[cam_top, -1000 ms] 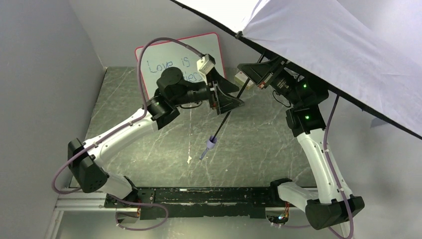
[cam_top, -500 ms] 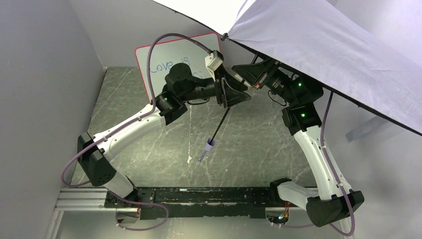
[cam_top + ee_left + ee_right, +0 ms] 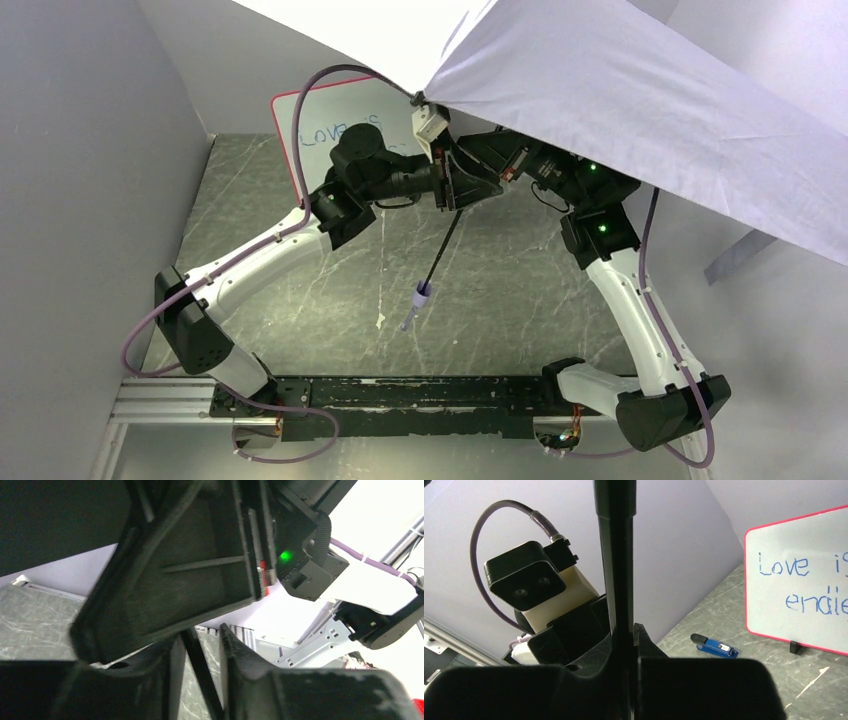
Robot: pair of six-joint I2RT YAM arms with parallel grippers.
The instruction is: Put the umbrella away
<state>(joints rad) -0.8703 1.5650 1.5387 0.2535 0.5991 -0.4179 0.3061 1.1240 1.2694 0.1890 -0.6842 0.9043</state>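
Open lavender umbrella (image 3: 620,110) aloft over the bench (image 3: 520,300): right fingers (image 3: 704,690) clamped on its thin, stiff shaft (image 3: 445,245), left fingers (image 3: 250,690) narrowly parted around it; canopy looks light and floppy, so hold the shaft.

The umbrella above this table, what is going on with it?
Two robot arms handle the open lavender umbrella. The right gripper is shut on its thin black shaft, with the canopy above the table and the handle hanging low. The left gripper has its fingers close on both sides of the same shaft; whether they pinch it is unclear. Nothing is folded yet.
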